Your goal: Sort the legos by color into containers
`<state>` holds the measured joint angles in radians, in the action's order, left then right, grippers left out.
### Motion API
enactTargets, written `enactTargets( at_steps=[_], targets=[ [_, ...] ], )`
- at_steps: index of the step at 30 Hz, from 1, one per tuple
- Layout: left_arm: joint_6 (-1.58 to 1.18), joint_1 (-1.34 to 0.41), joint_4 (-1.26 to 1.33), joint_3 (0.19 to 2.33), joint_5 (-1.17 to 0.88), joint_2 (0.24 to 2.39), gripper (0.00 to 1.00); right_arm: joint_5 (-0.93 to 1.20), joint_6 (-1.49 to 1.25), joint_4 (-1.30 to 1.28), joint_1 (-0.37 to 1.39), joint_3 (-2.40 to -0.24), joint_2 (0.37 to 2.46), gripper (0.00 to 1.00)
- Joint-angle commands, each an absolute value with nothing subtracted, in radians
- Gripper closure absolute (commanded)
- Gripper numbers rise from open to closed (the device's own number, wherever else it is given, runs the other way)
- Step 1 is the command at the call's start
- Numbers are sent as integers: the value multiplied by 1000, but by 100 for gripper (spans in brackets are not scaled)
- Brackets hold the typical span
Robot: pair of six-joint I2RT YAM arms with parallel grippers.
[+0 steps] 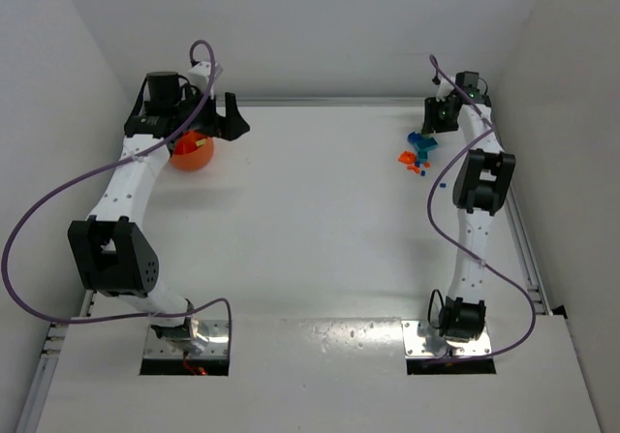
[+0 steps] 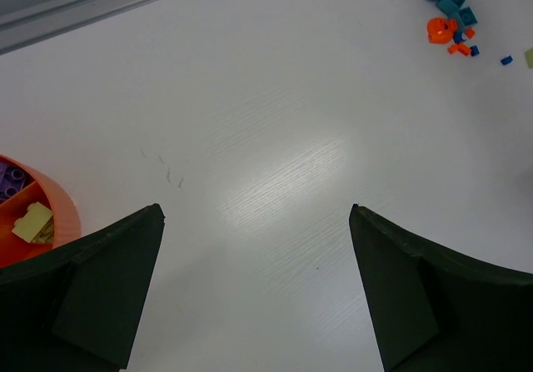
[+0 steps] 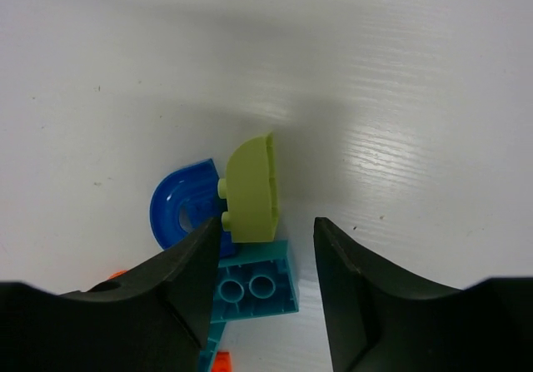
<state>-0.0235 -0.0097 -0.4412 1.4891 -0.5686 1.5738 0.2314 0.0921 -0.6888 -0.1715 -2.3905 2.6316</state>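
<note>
Two black grippers hang over a white table (image 1: 310,220). The left gripper (image 2: 256,214), jaws wide apart and empty, is just beside a small round orange plastic bowl (image 2: 72,214) holding a purple brick (image 2: 10,179) and a pale yellow-green brick (image 2: 33,220). Well apart from the bowl, the right gripper (image 3: 266,232) has its jaws apart at the end of a curved yellow-green brick (image 3: 250,189), which touches a blue arch brick (image 3: 171,205) and a teal studded brick (image 3: 254,287).

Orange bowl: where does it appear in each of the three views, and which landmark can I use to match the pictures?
Top external: the orange bowl is at the upper left.
Left wrist: it is cut off by the lower left edge.
Right wrist: it is not in this view.
Shared landmark: the pile of legos, at the upper right in the top external view, in the top right corner of the left wrist view, and close up at the lower middle of the right wrist view.
</note>
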Motion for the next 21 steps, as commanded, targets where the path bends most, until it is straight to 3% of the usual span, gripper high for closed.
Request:
enactTargets(
  at_steps=[1,21],
  targets=[
    [-23,-23,-410,1486,-575,1575,0,225,75,-666,-178,-2430,2588,52],
    [-32,-32,-410,1516,-575,1603,0,255,104,-657,-178,-2439,2635,58]
  ],
)
